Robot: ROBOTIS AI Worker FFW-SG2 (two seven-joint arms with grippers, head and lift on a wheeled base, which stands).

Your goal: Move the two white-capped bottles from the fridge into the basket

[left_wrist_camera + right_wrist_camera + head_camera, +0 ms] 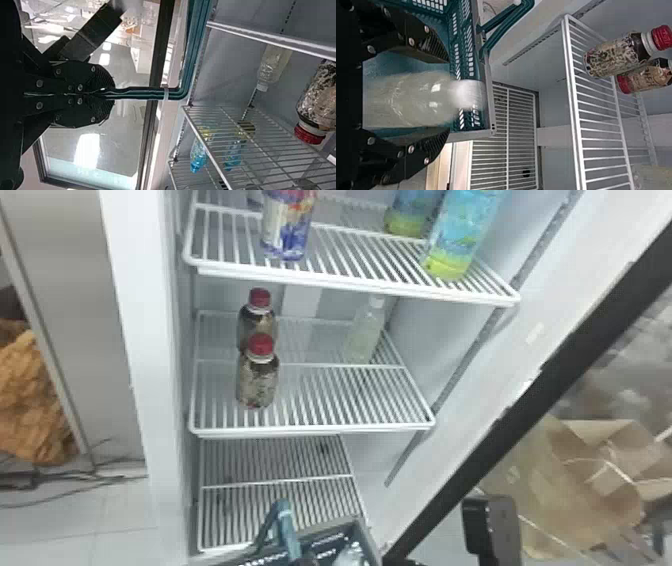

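White wires make up the shelves of the fridge (135,340): a top shelf (350,285), a middle shelf (310,432) and a low shelf (275,479). Pale tiles (50,520) are seen on the left, with dark cords (60,475) spread over them. On the right, the glass door with its black frame (480,457) is open, and brown paper (580,490) can be seen past it.

One white-capped bottle (365,335) is seen at the far right of the middle shelf, standing up. It is pale and cloudy, with a thin neck. Two red-capped bottles (257,382) are set on the left, one nearer and one farther.

The other white-capped bottle (415,101) is seen inside the blue-green basket (468,51), near the low shelf. It is pale and see-through, with shiny spots, and its cap points up. It is between the fingers of the right gripper (447,97), which are spread wide. A gap is left on the left side of the bottle; whether it is touched on the right cannot be told.

The basket's handle (285,525) is pinched by the left gripper (304,562), its fingers closed tight around it.
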